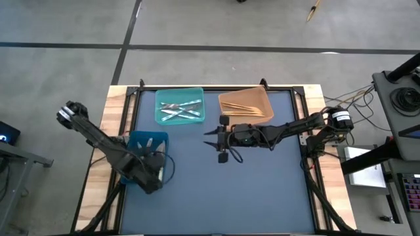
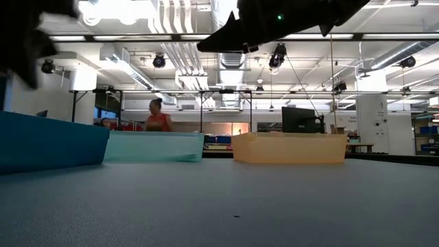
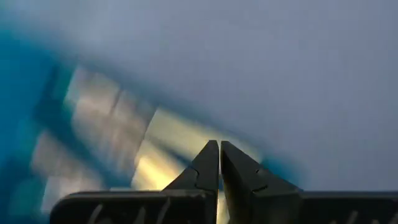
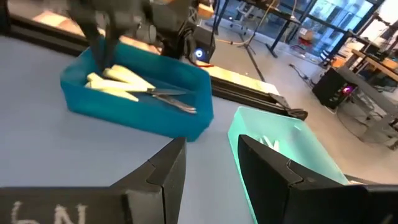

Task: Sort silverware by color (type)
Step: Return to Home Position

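Observation:
Pale yellow silverware (image 4: 115, 79) with silvery grey ends lies in the blue bin (image 1: 139, 138) at the table's left. My left gripper (image 3: 219, 146) hangs shut just above that bin, with nothing showing between its fingers; the right wrist view shows it as a blur (image 4: 102, 43). Silvery grey pieces (image 1: 180, 110) lie in the teal bin (image 1: 163, 97) and orange-tan ones (image 1: 244, 108) in the orange bin (image 1: 262, 98), both at the far edge. My right gripper (image 4: 211, 165) stands open and empty above the table's middle (image 1: 209, 139), pointing level toward the blue bin.
The three bins stand in a row along the far and left side in the low view: blue (image 2: 51, 140), teal (image 2: 154, 146), orange (image 2: 288, 147). The grey mat (image 1: 230, 190) lies bare toward the near edge. A person (image 2: 158, 115) is far off in the room behind.

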You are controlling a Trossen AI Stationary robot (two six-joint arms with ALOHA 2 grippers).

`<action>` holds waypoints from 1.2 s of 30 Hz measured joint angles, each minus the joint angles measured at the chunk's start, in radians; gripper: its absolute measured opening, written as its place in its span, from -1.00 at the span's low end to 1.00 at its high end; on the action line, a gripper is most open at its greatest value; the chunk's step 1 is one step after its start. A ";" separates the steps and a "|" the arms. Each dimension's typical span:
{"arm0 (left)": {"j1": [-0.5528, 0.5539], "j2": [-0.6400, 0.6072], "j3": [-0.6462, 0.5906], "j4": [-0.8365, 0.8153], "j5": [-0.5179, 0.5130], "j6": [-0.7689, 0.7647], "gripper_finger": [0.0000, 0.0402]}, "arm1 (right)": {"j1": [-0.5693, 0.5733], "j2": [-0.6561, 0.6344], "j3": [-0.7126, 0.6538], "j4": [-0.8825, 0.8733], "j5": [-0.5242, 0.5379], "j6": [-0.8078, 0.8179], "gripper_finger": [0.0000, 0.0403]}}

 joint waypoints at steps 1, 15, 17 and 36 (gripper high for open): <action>0.000 -0.021 0.002 0.069 -0.046 0.096 -1.00 | 0.001 0.000 -0.004 0.000 -0.001 -0.006 -0.32; 0.254 -0.296 -0.108 0.473 -0.208 0.890 -1.00 | -0.020 -0.175 -0.185 0.031 0.000 -0.013 -0.32; 0.312 -0.341 -0.152 0.526 -0.133 0.970 -1.00 | -0.034 -0.221 -0.225 0.035 0.000 -0.001 -0.32; 0.602 -0.862 -0.418 0.655 0.115 1.106 -1.00 | -0.159 -0.634 -0.537 0.038 0.000 0.118 -0.32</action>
